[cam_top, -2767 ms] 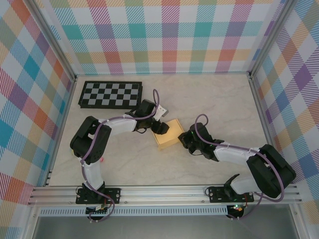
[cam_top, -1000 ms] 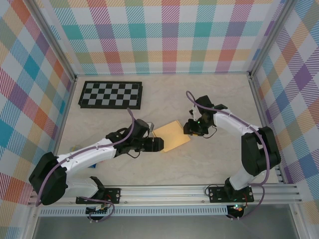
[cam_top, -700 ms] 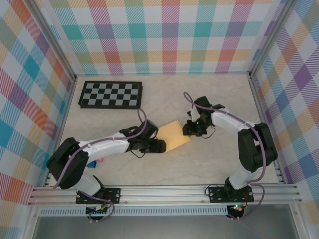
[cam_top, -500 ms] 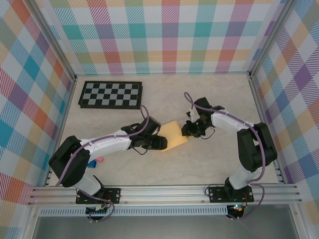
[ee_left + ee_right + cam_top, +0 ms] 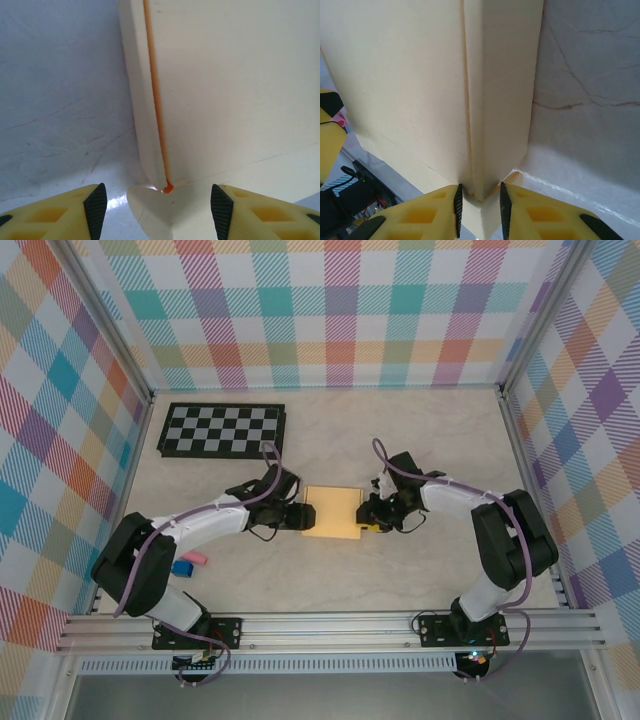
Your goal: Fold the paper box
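The paper box (image 5: 333,512) is a flat yellow-orange rectangular box lying on the table between the two arms, its edges square to the table front. My left gripper (image 5: 305,516) is at the box's left edge. In the left wrist view this gripper (image 5: 158,215) is open, with a box (image 5: 225,75) corner and a small rounded flap between its pads (image 5: 95,210), touching neither. My right gripper (image 5: 366,517) is at the box's right edge. In the right wrist view it (image 5: 480,212) is part open around the narrow side wall of the box (image 5: 405,75).
A black-and-white checkerboard (image 5: 222,430) lies at the back left. A small blue item (image 5: 183,567) and a small pink one (image 5: 198,559) lie by the left arm's elbow. Plaid walls close in the marble table (image 5: 430,440) on three sides.
The box has turned from a tilted pose to square with the table and shifted slightly left. Both grippers turned with it. The left jaws stand narrower than before, and the right jaws wider.
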{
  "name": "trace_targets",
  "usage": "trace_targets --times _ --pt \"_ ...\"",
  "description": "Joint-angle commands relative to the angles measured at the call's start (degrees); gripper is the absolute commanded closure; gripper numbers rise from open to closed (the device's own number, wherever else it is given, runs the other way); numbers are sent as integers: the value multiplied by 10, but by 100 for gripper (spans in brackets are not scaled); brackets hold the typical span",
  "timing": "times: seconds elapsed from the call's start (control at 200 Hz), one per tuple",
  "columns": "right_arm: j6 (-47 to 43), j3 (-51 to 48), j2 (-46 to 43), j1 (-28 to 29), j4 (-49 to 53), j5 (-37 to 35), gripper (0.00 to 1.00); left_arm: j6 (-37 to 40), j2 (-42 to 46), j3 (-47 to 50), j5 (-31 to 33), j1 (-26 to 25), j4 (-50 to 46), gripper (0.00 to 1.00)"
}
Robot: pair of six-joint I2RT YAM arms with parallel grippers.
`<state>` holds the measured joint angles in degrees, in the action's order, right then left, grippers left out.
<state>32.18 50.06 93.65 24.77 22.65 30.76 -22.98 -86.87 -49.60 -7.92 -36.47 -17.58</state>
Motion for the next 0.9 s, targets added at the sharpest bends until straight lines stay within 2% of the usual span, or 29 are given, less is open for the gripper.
trace_targets --times 0.0,0.225,0.33,0.705,0.765,0.895 --pt "33 -14 -11 3 -41 19 72 41 -27 -6 -23 15 43 40" --pt "28 1 0 3 -39 -2 73 57 -103 -75 -76 26 53 40" --pt "24 21 16 2 -36 -12 73 53 -114 -90 -74 32 52 39" --pt "26 5 -38 2 7 -53 64 84 29 -44 -42 87 -40 27" --pt "37 -4 -51 2 5 -52 63 78 28 -38 -50 86 -39 30" --pt "59 -15 -66 3 -6 -44 61 58 8 -24 -70 83 -15 43"
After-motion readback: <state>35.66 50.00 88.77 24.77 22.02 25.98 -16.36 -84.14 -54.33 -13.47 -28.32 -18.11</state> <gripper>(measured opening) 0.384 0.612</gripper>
